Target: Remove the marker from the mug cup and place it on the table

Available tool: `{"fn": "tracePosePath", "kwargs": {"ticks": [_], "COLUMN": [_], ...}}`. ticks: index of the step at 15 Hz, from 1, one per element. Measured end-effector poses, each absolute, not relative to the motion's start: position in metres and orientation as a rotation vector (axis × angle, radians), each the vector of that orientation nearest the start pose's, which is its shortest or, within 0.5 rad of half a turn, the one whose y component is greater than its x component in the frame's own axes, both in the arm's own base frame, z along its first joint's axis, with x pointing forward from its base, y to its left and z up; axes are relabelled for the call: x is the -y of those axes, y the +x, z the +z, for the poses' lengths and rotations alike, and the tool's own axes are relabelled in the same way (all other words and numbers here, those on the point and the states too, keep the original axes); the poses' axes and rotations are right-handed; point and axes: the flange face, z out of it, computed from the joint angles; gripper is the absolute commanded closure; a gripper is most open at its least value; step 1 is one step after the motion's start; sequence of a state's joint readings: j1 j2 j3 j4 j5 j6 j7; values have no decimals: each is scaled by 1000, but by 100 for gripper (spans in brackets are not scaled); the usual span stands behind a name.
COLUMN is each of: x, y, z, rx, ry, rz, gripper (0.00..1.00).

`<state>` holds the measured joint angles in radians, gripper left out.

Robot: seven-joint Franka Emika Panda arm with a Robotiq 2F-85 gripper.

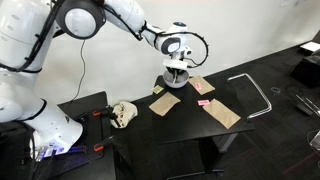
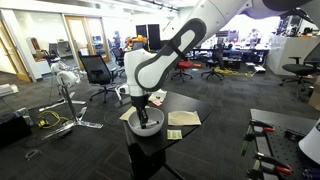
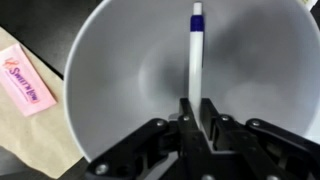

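The room is showing as an open office-lab. Rolling chairs (image 2: 97, 70) and desks are standing well behind the mug cup (image 2: 148, 122) in an exterior view, and none of them is crowding the work. The dark surface (image 1: 255, 65) is carrying the mug cup near its edge. Brown paper napkins (image 1: 165, 103) are lying flat just beside the mug cup on several sides. In the wrist view a pink packet (image 3: 28, 82) is resting on one napkin, close outside the mug cup's rim. Bare surface is lying open beyond the napkins, so there appears to be room to set something down away from the mug cup.

The arm (image 1: 120, 20) is reaching down from above, and the hand (image 1: 177, 68) is sitting directly over the mug cup's mouth in both exterior views. Inside the white mug cup, the marker (image 3: 196, 50) is lying with its long axis running straight away from the hand along the wrist view's centre line. Its blue cap is at the far end, toward the mug cup's inner wall, though I cannot tell whether it is upright or leaning. The hand's two fingers (image 3: 208, 112) are drawn in narrowly, one on each side of the marker's near end, and they look to be pinching it — no gap is showing. The coming move seems to turn on lifting along that axis, up out of the mug cup, before carrying the marker sideways past the rim to bare surface.
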<state>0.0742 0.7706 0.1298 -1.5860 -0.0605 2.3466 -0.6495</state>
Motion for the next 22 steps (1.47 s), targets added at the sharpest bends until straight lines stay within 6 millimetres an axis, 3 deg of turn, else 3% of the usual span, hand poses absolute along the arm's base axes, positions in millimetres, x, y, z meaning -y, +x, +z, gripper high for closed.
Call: {"fn": "tracePosePath", "kwargs": {"ticks": [6, 9, 17, 22], "x": [-131, -130, -120, -91], "y": [688, 691, 692, 677], "z": [187, 202, 314, 364], "rx": [1291, 1292, 1193, 1008], "ry": [-2813, -2830, -2962, -3058], "rz": [5, -25, -217, -262], "gripper": [97, 97, 97, 97]}}
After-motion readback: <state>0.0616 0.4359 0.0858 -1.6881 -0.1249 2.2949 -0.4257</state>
